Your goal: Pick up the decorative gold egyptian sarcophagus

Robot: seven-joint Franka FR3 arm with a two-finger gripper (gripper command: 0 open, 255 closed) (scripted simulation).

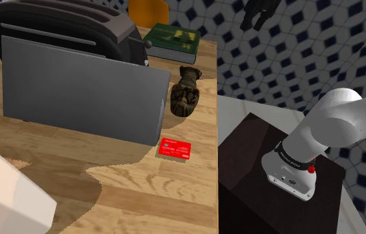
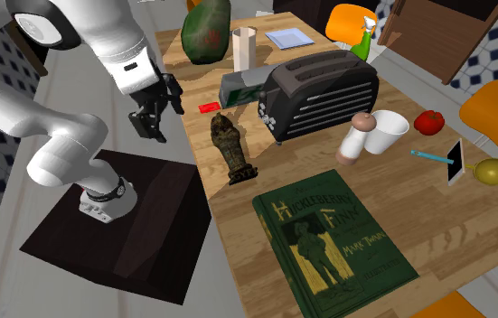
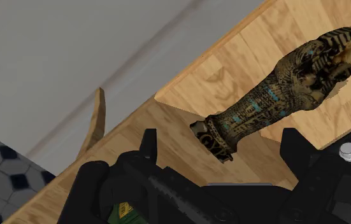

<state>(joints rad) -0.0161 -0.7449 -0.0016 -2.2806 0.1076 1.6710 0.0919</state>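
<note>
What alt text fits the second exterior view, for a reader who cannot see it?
A dark gold sarcophagus figure lies near the edge of a wooden table, and the open black gripper hangs beside it, off the table. A black toaster and a green book sit nearby.

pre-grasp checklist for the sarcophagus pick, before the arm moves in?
1. Pincer open: ok, the fingers stand apart in the wrist view.
2. Pincer empty: ok, nothing is clasped.
3. Sarcophagus located: ok, it lies flat on the table, near its edge.
4. Pincer over the sarcophagus: not ok, it hangs beside the table edge, off the target.
5. Finger room on the toaster side: cannot tell, a gap shows but may be narrow.
</note>
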